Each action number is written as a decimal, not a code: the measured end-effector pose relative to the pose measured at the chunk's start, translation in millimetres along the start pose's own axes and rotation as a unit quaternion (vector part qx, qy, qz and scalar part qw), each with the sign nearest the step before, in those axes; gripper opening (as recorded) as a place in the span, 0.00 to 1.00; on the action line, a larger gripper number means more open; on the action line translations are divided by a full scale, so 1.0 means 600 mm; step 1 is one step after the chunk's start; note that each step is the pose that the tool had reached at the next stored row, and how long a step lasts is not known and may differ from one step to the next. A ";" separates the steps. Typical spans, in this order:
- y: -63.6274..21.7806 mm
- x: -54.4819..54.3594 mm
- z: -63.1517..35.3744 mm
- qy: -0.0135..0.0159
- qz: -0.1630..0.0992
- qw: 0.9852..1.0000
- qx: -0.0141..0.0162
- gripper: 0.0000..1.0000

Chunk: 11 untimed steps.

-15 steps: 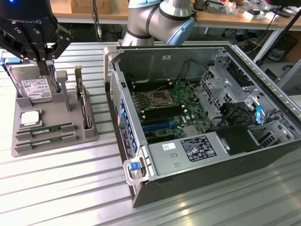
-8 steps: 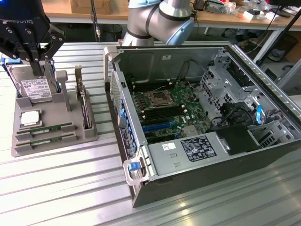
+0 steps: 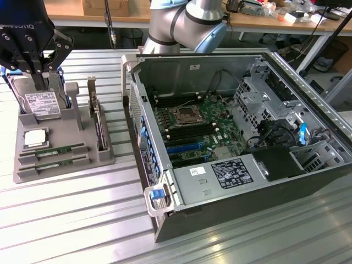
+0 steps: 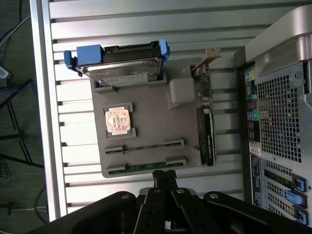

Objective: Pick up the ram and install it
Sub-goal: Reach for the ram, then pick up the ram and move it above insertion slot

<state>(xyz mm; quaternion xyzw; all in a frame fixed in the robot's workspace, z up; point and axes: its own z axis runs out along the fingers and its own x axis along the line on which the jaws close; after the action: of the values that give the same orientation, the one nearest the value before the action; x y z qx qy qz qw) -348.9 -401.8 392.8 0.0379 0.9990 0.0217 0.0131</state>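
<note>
Two thin green ram sticks lie side by side in slots of a grey holder tray (image 3: 66, 165): one ram stick (image 3: 52, 149) nearer the processor chip, the other ram stick (image 3: 55, 161) at the tray's edge. In the wrist view they appear as ram (image 4: 146, 147) and ram (image 4: 146, 167) on the tray (image 4: 146, 112). My black gripper (image 3: 39, 81) hangs well above the tray at the exterior view's upper left, over the ram end. Its fingers (image 4: 164, 176) are pressed together, shut on nothing, and their tips line up near the edge-side ram stick.
The tray also holds a hard drive (image 4: 119, 66) in a blue frame, a square processor chip (image 4: 118, 121) and an upright expansion card (image 4: 205, 124). An open computer case (image 3: 330, 165) with its motherboard (image 3: 192, 121) sits to the exterior view's right on the slatted metal table (image 3: 82, 220).
</note>
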 end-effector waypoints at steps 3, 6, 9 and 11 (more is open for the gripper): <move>0.000 0.000 0.000 0.000 0.000 1.000 0.000 0.10; 0.000 0.000 0.000 0.000 0.000 1.000 0.000 0.10; 0.000 0.000 0.000 0.000 0.000 1.000 0.000 0.10; 0.000 0.000 0.000 0.000 -0.001 1.000 0.000 0.10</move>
<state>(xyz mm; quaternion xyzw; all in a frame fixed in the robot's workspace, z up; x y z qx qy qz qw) -348.9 -401.8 392.8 0.0372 0.9990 0.0217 0.0131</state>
